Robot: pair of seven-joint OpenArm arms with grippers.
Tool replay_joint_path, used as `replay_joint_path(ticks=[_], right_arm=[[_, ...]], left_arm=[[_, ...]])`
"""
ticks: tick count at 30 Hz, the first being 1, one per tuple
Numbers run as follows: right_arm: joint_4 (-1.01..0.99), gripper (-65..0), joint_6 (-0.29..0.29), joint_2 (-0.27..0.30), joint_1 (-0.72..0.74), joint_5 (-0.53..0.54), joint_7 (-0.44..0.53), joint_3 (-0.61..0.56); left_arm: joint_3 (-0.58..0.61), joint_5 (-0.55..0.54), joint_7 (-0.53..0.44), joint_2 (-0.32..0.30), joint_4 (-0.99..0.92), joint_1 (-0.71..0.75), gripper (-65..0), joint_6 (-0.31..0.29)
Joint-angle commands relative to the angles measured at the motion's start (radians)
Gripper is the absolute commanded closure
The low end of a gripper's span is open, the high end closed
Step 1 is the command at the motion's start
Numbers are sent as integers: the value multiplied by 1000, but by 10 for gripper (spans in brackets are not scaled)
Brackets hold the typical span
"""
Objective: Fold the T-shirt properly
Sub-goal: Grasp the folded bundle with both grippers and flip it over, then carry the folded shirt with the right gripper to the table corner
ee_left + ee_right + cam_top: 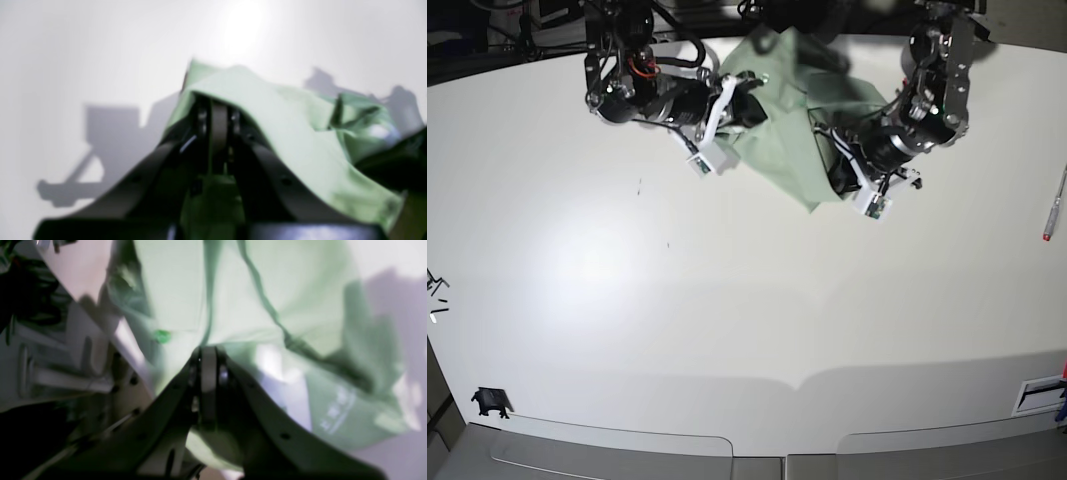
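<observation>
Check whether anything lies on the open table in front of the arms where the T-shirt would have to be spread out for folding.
Nothing visible blocks it. Both end effectors, left and right, are shut on the T-shirt, bunched at the far edge. The white table in front shows only tiny specks; a pen lies off at one edge.

A robotics lab, by the look of it — a wide white counter under bright light, tangled cables at its far edge, a stray pen — nothing homely.
</observation>
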Motion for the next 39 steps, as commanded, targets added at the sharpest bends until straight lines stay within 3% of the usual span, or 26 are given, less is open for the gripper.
replay_joint_path(ticks=[1,5,8,11,13,16,21,25,30,34,39], right_arm=[[50,0,6,0,10,18,35,0],[130,0,7,-8,13,11,168,-2],[133,0,25,-53,21,10,195,-3],[133,0,93,-99,21,7,188,-36],[131,0,104,-106,21,-3,173,-96],[112,0,104,-106,21,-95,177,-208],[19,0,100,-106,33,-290,263,-359],[-101,0,4,-106,68,-444,327,-405],[-261,0,-85,-105,124,-550,341,-378],[-345,0,-157,-88,151,-647,353,-280],[-354,0,-193,-24,154,-650,362,-67]], left_arm=[[-3,9,-5,-13,55,24,0,-2],[-3,96,-3,-52,203,149,0,-2],[-3,153,-3,-77,283,228,0,2],[-15,232,-3,-77,349,290,0,58],[-40,274,-4,-76,387,318,0,104],[-95,315,-8,-76,423,340,0,149],[-207,311,-18,-76,427,351,0,161],[-249,311,-18,-76,427,351,0,160],[-251,303,-19,-76,427,351,0,161],[-252,303,-19,-74,427,351,0,160],[-252,303,-34,-74,427,351,0,161]])
